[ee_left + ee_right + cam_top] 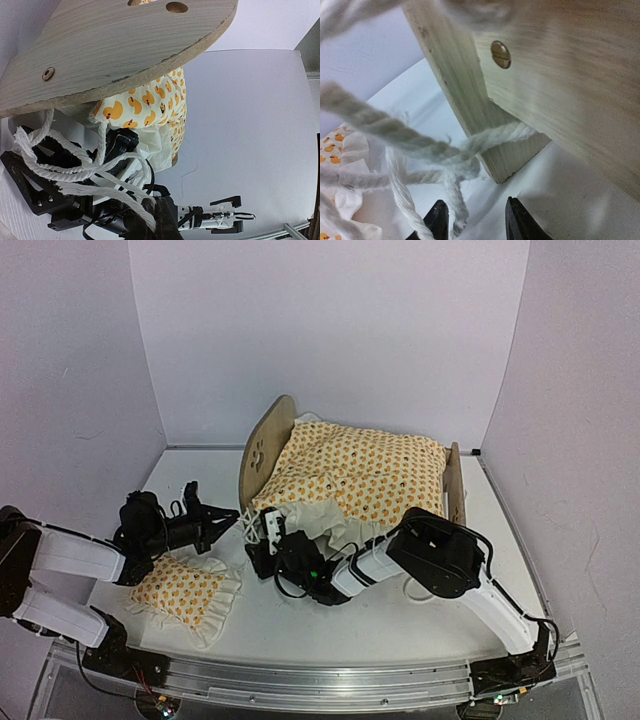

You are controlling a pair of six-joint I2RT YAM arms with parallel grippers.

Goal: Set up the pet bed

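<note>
On white table [300, 625], one pet bed [265, 445], one blanket [360, 475], one pillow [185, 588]

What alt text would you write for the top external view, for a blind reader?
A small plywood pet bed, covered by a duck-print ruffled blanket, stands on a white table. At its near left corner the left gripper and right gripper meet at tangled white rope. A matching pillow lies front left.
</note>
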